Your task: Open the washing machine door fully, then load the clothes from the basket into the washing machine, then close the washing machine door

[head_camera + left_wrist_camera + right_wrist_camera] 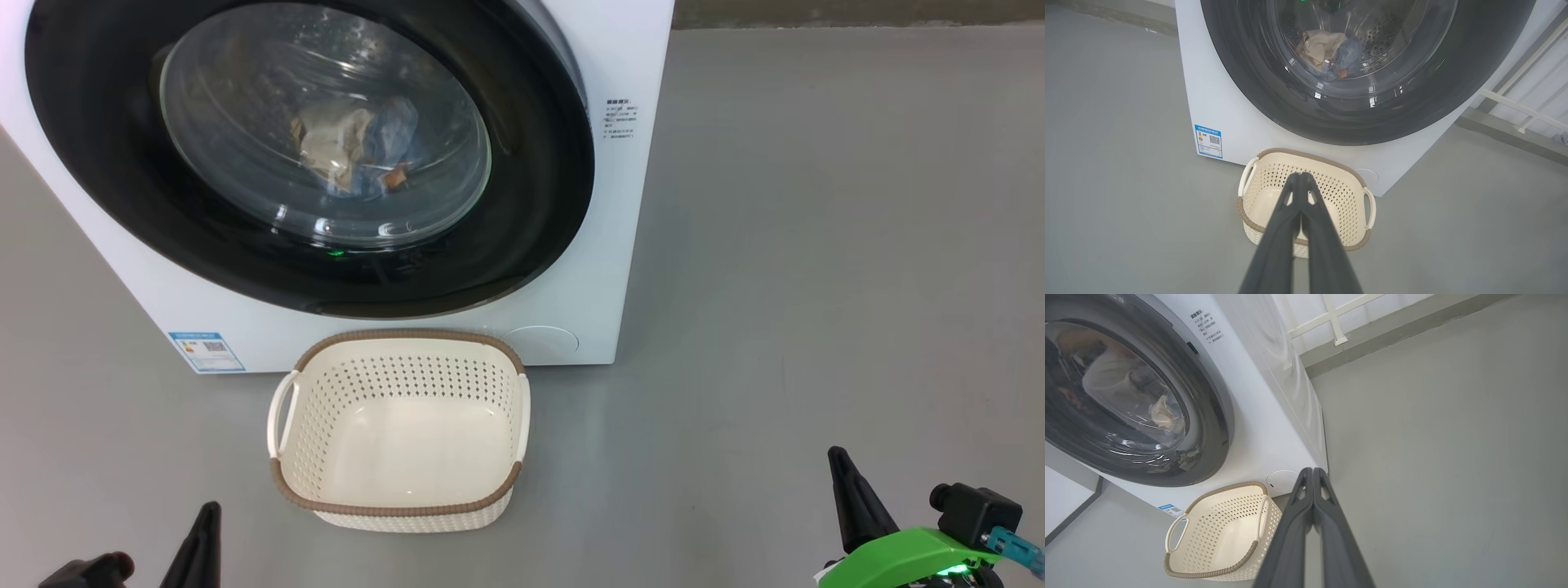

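Plainly, the door (pixel 326 139) sits closed against the washer (pixel 629 204), and the clothes (pixel 351 151) lie inside the drum, seen through the glass: a cream piece beside blue cloth. The basket (pixel 408 336) stands empty on the grey floor (pixel 816 286), just in front of the washer and below the door. The left pincer (pixel 1301 175) has its fingers pressed together, gripping nothing, tips aimed over the basket. The right pincer (pixel 1312 470) is likewise pinched tight and holds nothing, off the basket's right side above the floor. A blue label (pixel 206 351) sticks to the washer's lower left corner.
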`<state>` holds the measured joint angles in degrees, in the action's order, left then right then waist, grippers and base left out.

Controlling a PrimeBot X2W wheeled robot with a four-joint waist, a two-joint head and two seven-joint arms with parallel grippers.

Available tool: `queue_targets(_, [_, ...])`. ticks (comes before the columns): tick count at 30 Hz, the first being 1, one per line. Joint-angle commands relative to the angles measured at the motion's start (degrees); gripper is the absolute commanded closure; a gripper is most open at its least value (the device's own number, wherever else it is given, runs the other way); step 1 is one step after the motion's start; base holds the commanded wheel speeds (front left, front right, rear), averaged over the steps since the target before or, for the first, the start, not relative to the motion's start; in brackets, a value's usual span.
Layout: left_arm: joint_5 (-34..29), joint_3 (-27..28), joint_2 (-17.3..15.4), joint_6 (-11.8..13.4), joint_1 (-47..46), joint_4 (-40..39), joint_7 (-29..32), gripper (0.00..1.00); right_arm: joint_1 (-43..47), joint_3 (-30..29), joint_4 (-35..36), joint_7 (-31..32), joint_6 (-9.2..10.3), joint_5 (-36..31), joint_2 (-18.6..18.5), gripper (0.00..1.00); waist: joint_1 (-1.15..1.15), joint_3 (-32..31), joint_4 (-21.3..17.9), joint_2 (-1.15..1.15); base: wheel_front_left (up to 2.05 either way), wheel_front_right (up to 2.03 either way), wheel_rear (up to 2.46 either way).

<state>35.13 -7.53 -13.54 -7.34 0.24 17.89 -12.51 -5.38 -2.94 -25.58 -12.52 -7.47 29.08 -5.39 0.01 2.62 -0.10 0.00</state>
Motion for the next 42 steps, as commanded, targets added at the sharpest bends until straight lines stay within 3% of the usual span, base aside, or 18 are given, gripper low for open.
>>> queue_targets(1, [1.56,1.23,-0.98,-0.05,-1.56,-1.32,0.28,1.00,-1.03,-0.34,1.71,0.34,0.00,1.35,-0.30,1.00,-0.01,-0.02,0.00,0.00,0.00,0.00,0.00])
queue_targets(42, [22.27,5.83,3.21,-0.08,-3.37,-2.25,7.09,1.00,-0.95,-1.53,5.37,7.25,-0.01,24.24,0.74,1.00,-0.01,-0.92,0.04,0.00,0.00,0.00,0.00])
